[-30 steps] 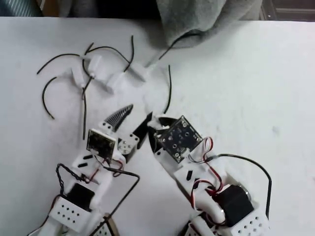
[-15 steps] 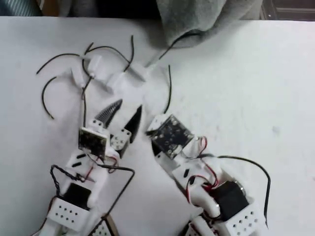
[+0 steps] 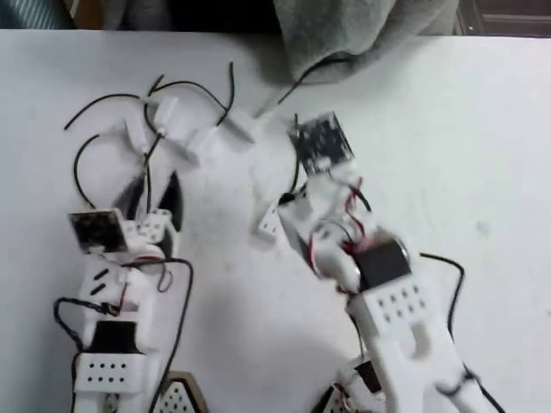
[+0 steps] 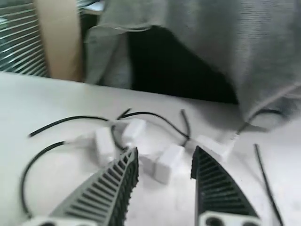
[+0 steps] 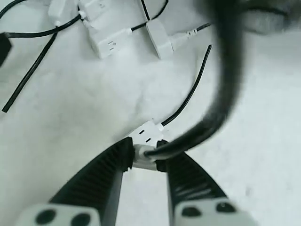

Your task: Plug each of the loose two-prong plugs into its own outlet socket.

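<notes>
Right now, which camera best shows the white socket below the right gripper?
The right wrist view: the socket sits close up below the right gripper, slots visible, cord trailing away. In the high view it shows smaller, beside the right gripper. The left wrist view faces other white pieces farther off.

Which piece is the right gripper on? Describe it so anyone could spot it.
On the white table, find the cluster of white plugs by the grey cloth. The small white plug sits between the right gripper's black fingers, trailing one black cord; it is held apart from the cluster.
</notes>
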Robot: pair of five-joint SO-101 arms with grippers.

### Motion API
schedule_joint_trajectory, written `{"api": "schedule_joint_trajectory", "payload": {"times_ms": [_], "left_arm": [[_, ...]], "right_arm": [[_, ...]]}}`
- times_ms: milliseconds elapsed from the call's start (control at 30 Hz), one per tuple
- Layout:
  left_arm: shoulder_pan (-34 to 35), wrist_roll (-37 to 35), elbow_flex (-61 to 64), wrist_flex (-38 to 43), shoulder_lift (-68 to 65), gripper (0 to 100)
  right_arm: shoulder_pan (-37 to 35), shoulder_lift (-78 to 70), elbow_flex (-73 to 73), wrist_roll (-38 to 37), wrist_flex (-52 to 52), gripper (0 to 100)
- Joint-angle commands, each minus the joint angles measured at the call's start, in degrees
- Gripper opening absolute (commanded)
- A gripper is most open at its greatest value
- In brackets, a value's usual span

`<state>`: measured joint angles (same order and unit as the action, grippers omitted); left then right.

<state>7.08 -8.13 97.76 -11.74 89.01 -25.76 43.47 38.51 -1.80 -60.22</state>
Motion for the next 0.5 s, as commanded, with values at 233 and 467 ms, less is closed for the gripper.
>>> {"api": "schedule_joint_trajectory", "payload": {"times_ms": [233,467], "left_arm": [[8.7,-0.6,-0.4,0.2,1.2,19],[13.7,-0.6,-0.4,-0.2,1.2,19]], "right_arm": [[0.2,-5.6,-4.9,9.3,-0.3,1.9],[0.2,-5.7,2.2,34.5,-1.7,2.0]]}}
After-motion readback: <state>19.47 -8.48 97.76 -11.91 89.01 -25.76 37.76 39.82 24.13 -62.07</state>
